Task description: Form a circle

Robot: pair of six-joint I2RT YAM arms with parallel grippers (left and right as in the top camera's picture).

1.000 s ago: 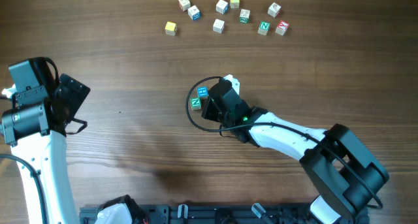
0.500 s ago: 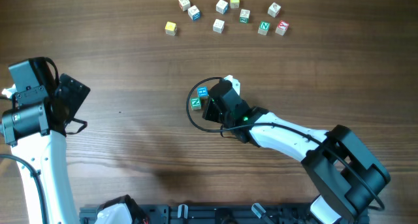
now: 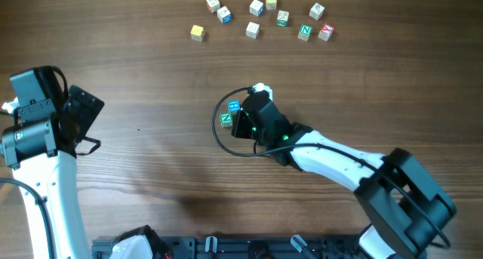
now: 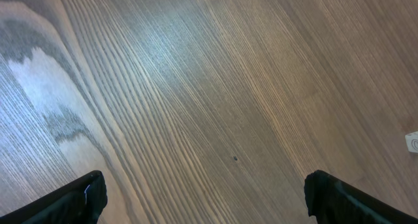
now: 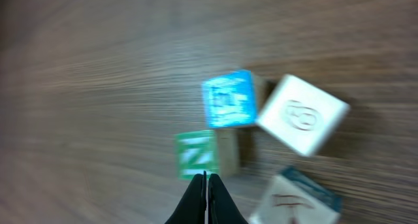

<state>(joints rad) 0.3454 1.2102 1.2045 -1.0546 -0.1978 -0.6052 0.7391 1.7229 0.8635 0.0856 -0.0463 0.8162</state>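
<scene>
Hovering at the edge of the circle (image 5: 228, 100), right hand (image 5: 204, 179) pinched shut; left hand (image 4: 202, 192) spread wide.

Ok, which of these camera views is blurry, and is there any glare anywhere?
Right wrist view: blurred throughout, the blue cube, green cube and white cube smeared at their edges. Left wrist view: sharp wood grain, with a pale sheen on the table upper left. Overhead view: sharp, with a pale sheen on the table at left.
</scene>
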